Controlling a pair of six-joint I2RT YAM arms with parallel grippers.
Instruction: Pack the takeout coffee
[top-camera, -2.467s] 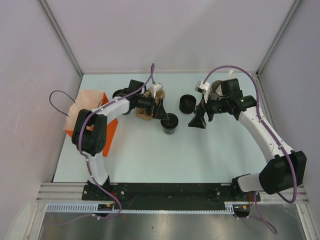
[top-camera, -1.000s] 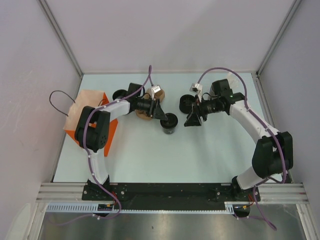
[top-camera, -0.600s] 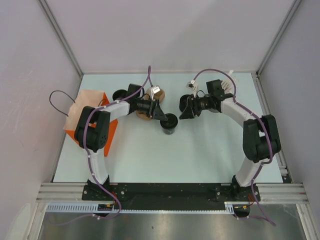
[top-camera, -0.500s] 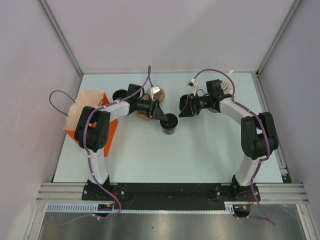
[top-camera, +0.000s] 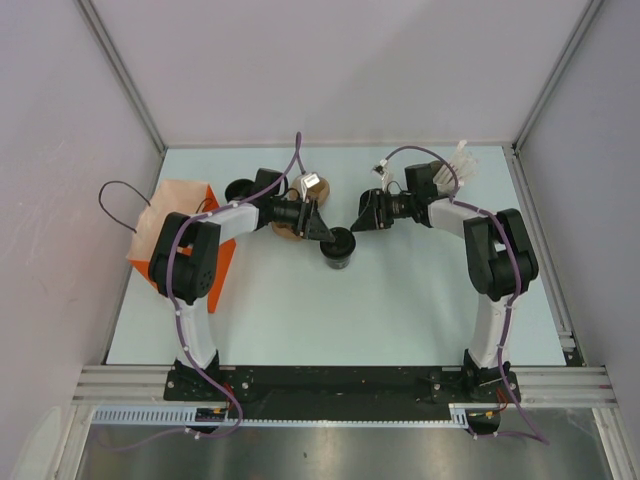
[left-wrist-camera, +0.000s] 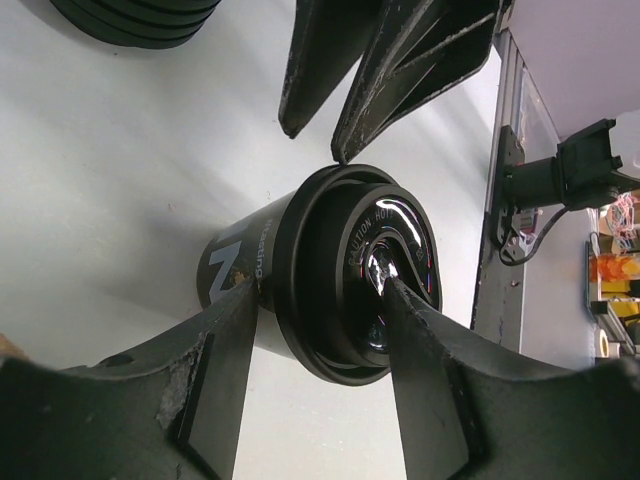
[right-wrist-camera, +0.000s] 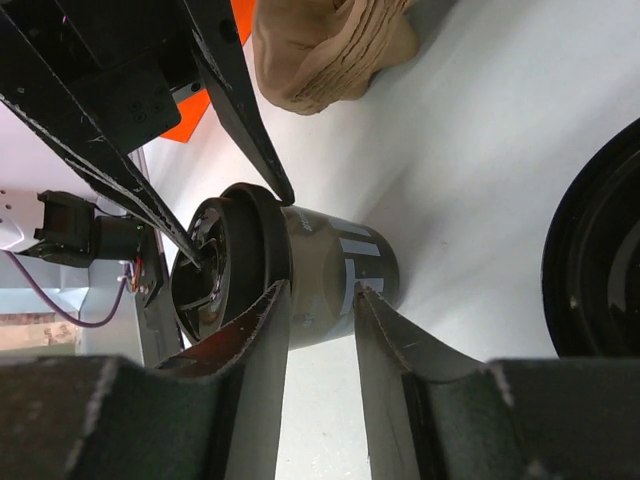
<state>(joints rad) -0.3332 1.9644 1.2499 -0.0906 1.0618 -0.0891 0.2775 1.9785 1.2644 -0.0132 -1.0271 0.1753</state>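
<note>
The takeout coffee (top-camera: 340, 256), a small black cup with a black lid, stands mid-table. My left gripper (top-camera: 333, 238) is part open at its lid rim. In the left wrist view one finger (left-wrist-camera: 225, 340) lies against the cup (left-wrist-camera: 300, 250) just under the lid, and the other rests in the lid's top. My right gripper (top-camera: 358, 222) is at the cup's right side, its jaws a narrow gap apart with nothing between them. In the right wrist view its tips (right-wrist-camera: 275, 300) sit in front of the cup's wall (right-wrist-camera: 325, 250).
An orange paper bag (top-camera: 185, 235) stands at the left edge. A brown pulp carrier (top-camera: 292, 228) lies under my left arm. A black round piece (top-camera: 240, 188) sits behind it and another (right-wrist-camera: 600, 260) beside my right gripper. White sticks (top-camera: 462, 160) stand back right.
My right arm has swung left to the cup and its jaws have narrowed. The left gripper and the cup have stayed put.
</note>
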